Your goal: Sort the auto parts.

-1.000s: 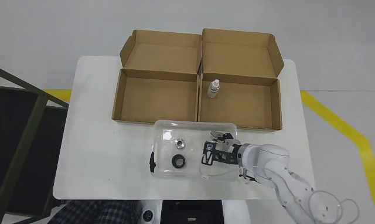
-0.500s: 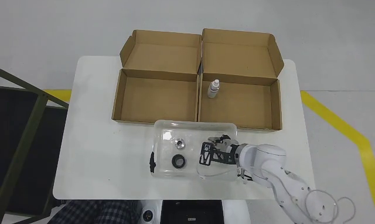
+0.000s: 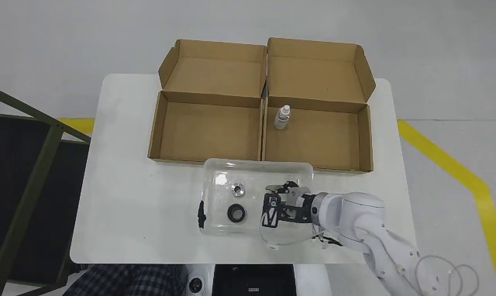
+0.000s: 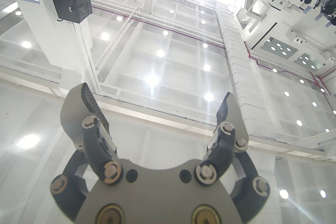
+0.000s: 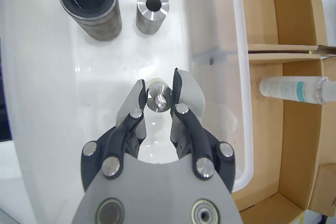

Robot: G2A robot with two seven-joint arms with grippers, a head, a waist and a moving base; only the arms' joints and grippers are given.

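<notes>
My right gripper [image 5: 158, 93] [image 3: 271, 208] is inside the clear plastic bin [image 3: 213, 170], shut on a small silver metal part with a stud on top [image 5: 157, 101]. Farther along the bin floor stand a dark grey cylindrical bushing [image 5: 90, 15] [image 3: 236, 214] and a smaller silver cylinder with a bore [image 5: 152, 12] [image 3: 237, 191]. A white bottle [image 5: 291, 90] [image 3: 282, 118] lies in the right cardboard box [image 3: 364, 149]. The left cardboard box [image 3: 155, 133] holds nothing. My left gripper [image 4: 157, 108] is open and points up at a ceiling.
The two open cardboard boxes sit side by side behind the bin, flaps raised at the back. A dark frame [image 3: 31, 187] stands off the table's left side. White table [image 3: 132, 195] lies bare to the bin's left.
The right gripper has shifted slightly left inside the bin. The bin's other parts have not moved.
</notes>
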